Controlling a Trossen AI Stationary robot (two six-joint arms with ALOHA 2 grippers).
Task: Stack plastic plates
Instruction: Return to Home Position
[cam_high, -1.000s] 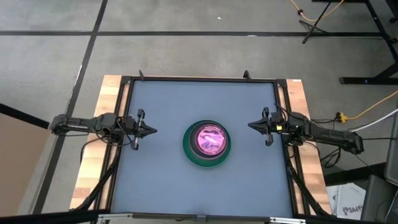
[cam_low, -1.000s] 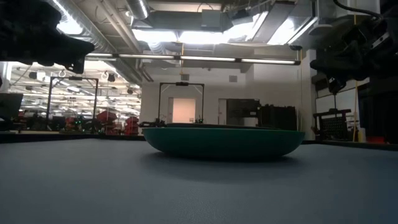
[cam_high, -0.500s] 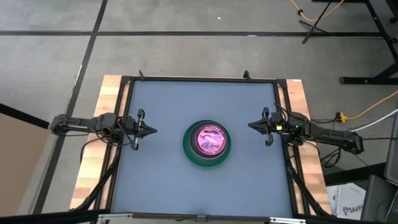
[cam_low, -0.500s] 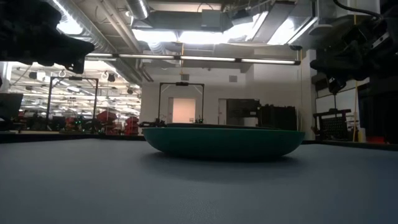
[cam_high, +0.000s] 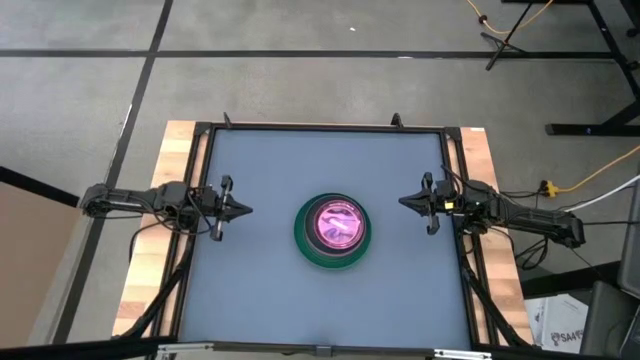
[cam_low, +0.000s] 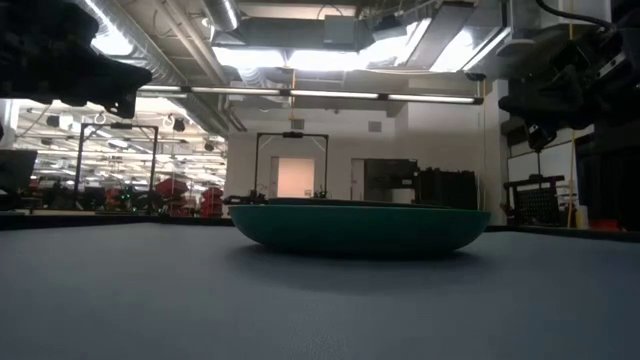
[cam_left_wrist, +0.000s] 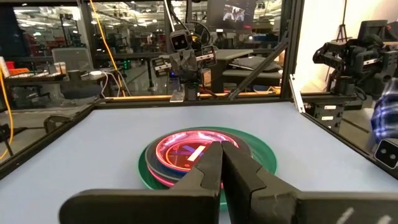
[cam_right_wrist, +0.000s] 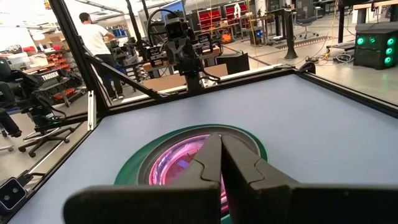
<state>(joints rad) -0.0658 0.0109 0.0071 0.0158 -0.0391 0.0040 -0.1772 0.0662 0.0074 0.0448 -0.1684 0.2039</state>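
Note:
The plastic plates stand as one stack at the table's middle: a large dark green plate (cam_high: 331, 238) at the bottom, resting on the table, a hot pink plate (cam_high: 340, 224) and translucent small plates nested in it. The stack also shows in the low view (cam_low: 360, 228), the left wrist view (cam_left_wrist: 205, 155) and the right wrist view (cam_right_wrist: 193, 155). My left gripper (cam_high: 247, 211) is shut and empty, above the table near its left edge, pointing at the stack. My right gripper (cam_high: 403, 202) is shut and empty near the right edge, pointing at the stack.
A black frame (cam_high: 325, 128) runs around the blue-grey table top. Bare table lies on every side of the stack. A person (cam_right_wrist: 99, 43) stands in the room beyond the table, seen in the right wrist view.

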